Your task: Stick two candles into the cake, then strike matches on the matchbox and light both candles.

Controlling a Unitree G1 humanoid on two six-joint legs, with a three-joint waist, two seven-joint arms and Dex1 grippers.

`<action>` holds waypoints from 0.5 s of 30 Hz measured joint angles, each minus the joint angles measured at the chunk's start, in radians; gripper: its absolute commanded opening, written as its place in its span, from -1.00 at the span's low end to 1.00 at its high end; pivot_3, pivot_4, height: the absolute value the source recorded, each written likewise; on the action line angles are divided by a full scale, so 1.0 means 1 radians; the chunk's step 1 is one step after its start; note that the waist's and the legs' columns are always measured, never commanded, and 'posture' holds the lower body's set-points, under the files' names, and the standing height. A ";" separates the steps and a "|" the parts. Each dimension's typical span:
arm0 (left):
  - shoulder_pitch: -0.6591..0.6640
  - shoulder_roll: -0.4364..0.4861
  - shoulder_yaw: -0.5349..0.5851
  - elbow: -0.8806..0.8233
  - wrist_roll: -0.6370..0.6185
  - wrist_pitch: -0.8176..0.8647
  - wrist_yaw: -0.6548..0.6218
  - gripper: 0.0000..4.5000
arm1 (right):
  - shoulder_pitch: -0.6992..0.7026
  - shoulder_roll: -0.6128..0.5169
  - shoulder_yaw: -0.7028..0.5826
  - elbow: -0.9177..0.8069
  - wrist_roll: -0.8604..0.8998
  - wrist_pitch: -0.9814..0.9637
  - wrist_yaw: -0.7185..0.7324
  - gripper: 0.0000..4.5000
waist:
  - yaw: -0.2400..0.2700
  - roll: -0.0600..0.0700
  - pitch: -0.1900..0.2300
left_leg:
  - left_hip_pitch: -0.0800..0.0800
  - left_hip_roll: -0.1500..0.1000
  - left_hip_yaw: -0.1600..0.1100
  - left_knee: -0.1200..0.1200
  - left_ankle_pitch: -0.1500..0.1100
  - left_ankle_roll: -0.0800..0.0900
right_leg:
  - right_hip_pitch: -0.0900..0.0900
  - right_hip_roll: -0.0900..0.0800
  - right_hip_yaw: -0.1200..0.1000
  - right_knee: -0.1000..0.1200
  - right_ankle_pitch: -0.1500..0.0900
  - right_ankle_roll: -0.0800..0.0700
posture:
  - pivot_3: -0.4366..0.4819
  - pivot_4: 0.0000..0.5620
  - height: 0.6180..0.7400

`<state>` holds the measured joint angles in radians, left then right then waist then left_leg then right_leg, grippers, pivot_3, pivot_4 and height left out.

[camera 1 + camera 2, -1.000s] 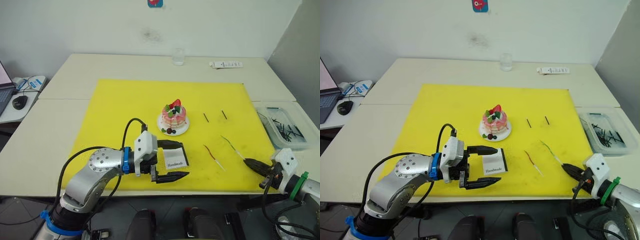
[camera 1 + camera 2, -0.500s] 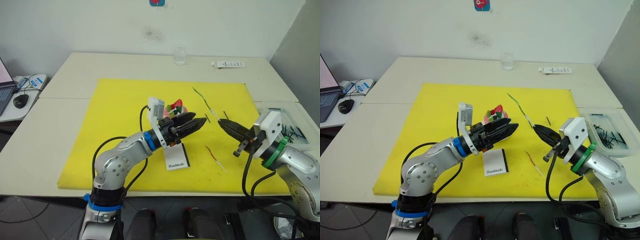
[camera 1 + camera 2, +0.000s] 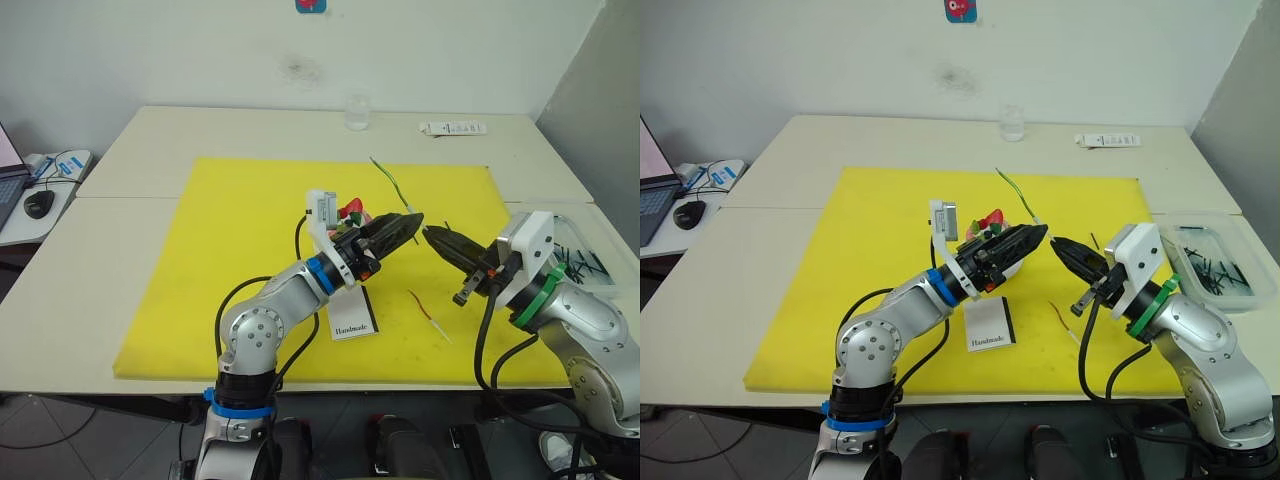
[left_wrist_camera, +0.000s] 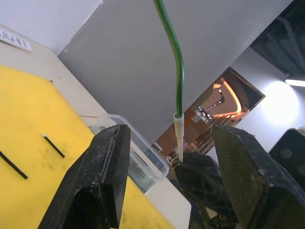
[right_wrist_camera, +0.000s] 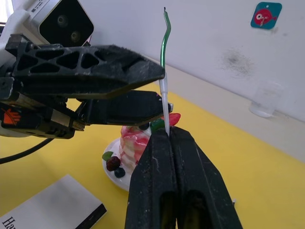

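Matchbox point(image 3: 354, 324) on yellow mat point(image 3: 230, 250): black script "Handmade" on white top face. In right wrist view, same box point(image 5: 52, 205) shows partial "Ha" at its corner. Strip point(image 3: 452, 128) at far bench edge carries markings too small to read.

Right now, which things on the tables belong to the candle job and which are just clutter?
Job: green candle held in the right gripper, red candle, cake, matchbox, matches, left gripper.

Clutter: glass, remote, plastic bin, mouse.
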<state>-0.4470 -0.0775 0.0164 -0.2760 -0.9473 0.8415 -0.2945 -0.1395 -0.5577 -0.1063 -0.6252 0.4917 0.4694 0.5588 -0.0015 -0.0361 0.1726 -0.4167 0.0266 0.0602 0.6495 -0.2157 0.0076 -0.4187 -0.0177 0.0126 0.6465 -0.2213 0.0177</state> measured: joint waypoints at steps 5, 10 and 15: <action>0.002 -0.011 0.000 0.005 -0.032 0.003 0.012 0.34 | -0.014 0.000 0.009 -0.001 0.001 0.000 -0.003 -1.00 | 0.000 0.000 0.000 | 0.000 0.000 0.000 0.000 0.000 0.000 | 0.000 0.000 0.000 0.000 0.000 0.000 | -0.05 -0.47 1.00; 0.002 -0.011 0.000 0.005 -0.036 0.002 0.020 0.34 | -0.014 0.000 0.009 -0.004 0.002 0.011 -0.009 -1.00 | 0.000 0.000 0.000 | 0.000 0.000 0.000 0.000 0.000 0.000 | 0.000 0.000 0.000 0.000 0.000 0.000 | -0.05 -0.47 1.00; 0.002 -0.011 -0.001 0.005 -0.039 0.001 0.019 0.34 | -0.014 -0.001 0.009 -0.014 0.002 0.021 -0.011 -1.00 | 0.000 0.000 0.000 | 0.000 0.000 0.000 0.000 0.000 0.000 | 0.000 0.000 0.000 0.000 0.000 0.000 | -0.05 -0.47 1.00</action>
<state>-0.4455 -0.0885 0.0157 -0.2715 -0.9866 0.8430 -0.2755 -0.1533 -0.5589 -0.0970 -0.6390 0.4937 0.4901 0.5481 -0.0016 -0.0362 0.1726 -0.4168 0.0266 0.0601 0.6494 -0.2157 0.0076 -0.4188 -0.0176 0.0124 0.6463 -0.2215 0.0174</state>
